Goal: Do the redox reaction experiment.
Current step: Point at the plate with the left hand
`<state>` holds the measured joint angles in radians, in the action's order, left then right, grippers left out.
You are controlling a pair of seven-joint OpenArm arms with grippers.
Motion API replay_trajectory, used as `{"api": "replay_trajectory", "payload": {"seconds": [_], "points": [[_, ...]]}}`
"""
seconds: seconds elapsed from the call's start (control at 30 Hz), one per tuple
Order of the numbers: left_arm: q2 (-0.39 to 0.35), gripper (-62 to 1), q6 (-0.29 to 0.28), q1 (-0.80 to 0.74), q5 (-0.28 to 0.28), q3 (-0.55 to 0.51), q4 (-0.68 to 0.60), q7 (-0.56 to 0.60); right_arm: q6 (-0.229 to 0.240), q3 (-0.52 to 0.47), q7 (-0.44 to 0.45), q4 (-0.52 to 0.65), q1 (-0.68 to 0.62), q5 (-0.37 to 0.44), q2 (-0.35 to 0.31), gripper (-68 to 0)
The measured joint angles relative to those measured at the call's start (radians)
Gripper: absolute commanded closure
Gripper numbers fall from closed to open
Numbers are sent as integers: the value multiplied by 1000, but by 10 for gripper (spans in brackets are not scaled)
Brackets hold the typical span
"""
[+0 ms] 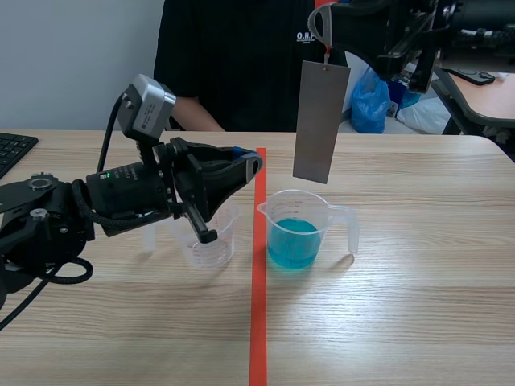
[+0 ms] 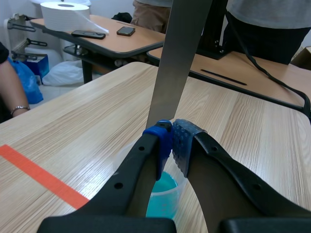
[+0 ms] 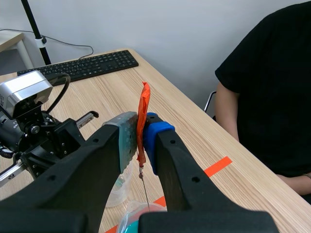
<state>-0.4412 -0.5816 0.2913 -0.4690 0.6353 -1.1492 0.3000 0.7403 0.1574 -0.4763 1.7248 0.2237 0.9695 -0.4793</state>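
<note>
R wrist shows right claw [image 3: 139,133] pinching orange tab [image 3: 144,103]; L wrist, left claw [image 2: 171,141] closed.

You'll find the measuring cup holding liquid [image 1: 302,229] just right of the tape line [image 1: 258,305], and the empty measuring cup [image 1: 211,240] just left of it, under the left gripper [image 1: 251,165]. The metal plate [image 1: 320,121] hangs above the first cup (clear of its rim) from a tape tab [image 3: 144,111] pinched in the right gripper [image 3: 141,133]. A person [image 1: 233,56] sits behind the table [image 1: 418,305], and a keyboard [image 1: 14,149] lies at its far left.
</note>
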Motion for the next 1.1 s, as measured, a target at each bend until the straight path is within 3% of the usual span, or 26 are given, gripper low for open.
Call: {"api": "replay_trajectory", "payload": {"seconds": [0.23,0.63,1.1], "points": [[46,-38,4,33,0,30,40,3,0,0,0,0,0,0,0,-15],[92,-38,77,33,0,30,71,3,0,0,0,0,0,0,0,-15],[126,-38,77,85,0,30,71,-31,0,0,1,0,0,0,0,-15]]}}
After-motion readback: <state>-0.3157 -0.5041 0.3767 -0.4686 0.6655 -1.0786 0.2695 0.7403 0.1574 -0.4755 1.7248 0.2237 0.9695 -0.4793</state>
